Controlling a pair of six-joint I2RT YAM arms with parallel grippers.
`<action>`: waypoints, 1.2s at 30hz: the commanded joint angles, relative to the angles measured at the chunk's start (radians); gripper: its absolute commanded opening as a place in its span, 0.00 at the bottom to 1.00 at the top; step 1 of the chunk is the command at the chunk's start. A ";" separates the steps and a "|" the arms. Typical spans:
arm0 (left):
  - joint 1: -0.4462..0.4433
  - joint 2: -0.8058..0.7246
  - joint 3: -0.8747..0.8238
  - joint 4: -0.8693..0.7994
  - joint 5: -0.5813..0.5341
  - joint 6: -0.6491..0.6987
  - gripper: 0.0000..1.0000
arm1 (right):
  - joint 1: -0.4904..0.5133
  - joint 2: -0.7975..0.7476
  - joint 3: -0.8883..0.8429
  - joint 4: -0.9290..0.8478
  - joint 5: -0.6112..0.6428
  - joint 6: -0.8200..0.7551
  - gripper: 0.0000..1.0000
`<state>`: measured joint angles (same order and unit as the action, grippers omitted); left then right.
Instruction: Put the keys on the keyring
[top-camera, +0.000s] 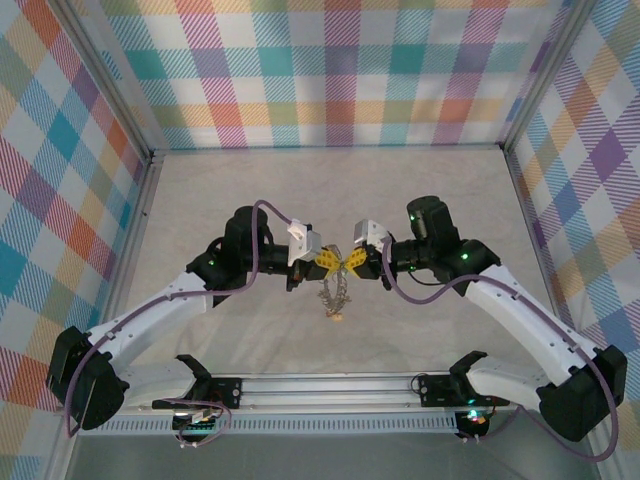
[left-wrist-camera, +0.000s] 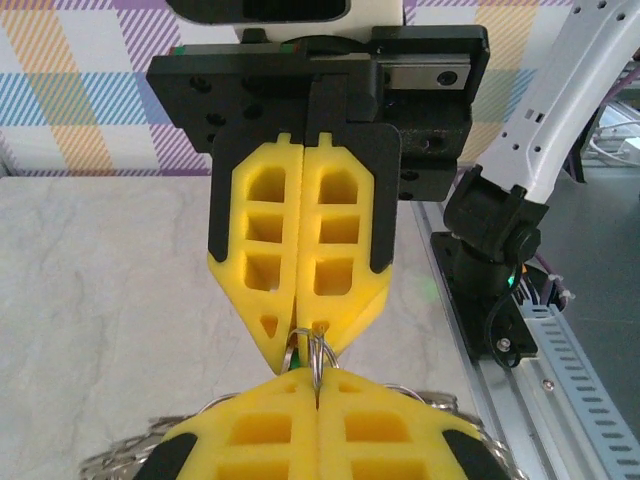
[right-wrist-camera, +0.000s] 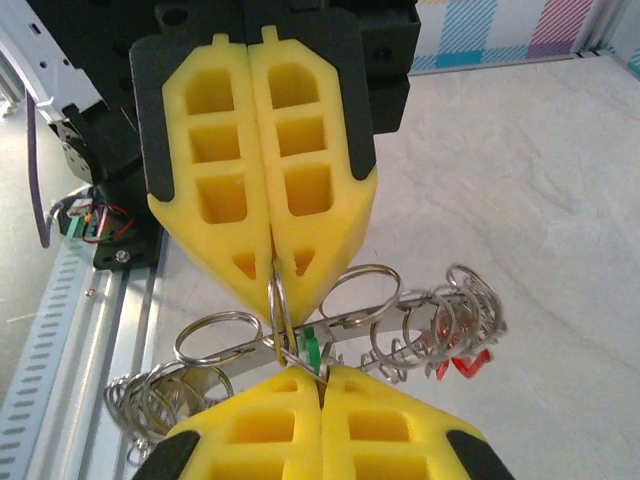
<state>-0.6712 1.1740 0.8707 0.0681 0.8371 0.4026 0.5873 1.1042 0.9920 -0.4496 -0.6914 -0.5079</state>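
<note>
My left claw (top-camera: 330, 263) and my right claw (top-camera: 351, 262) meet tip to tip over the middle of the pale worktop (top-camera: 240, 190). Each has its yellow fingers pressed flat together.

Between the two sets of tips is the keyring (right-wrist-camera: 277, 305), a thin silvery loop seen almost edge-on. In the right wrist view its wire runs from the closed tips of my left claw at the top down into the closed tips of my right claw at the bottom. Both claws are clamped on the keyring, one at each side of it. In the left wrist view the loop sits in the narrow gap where the two pairs of fingertips face each other.

The keys (top-camera: 335, 295) hang in a silvery bunch directly under the meeting point. Seen from my right wrist, they spread to both sides, tangled with many small split rings (right-wrist-camera: 470, 295). A green tag (right-wrist-camera: 312, 348) lies just beside my right fingertips, and red tags (right-wrist-camera: 455, 365) are farther along the bunch. I cannot tell whether any key is threaded on the big ring, nor whether the lowest keys touch the worktop.
</note>
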 joint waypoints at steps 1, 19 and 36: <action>0.005 -0.014 -0.013 0.146 0.007 -0.038 0.00 | 0.014 0.027 -0.009 0.054 -0.132 0.027 0.00; 0.000 0.003 -0.083 0.304 -0.007 -0.113 0.00 | 0.006 -0.013 -0.065 0.114 -0.036 0.038 0.18; 0.000 -0.009 -0.078 0.266 0.031 -0.093 0.00 | -0.017 -0.045 -0.056 0.101 -0.057 0.016 0.24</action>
<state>-0.6670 1.1862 0.7914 0.2764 0.8295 0.3023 0.5762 1.0447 0.9291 -0.3664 -0.6983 -0.4831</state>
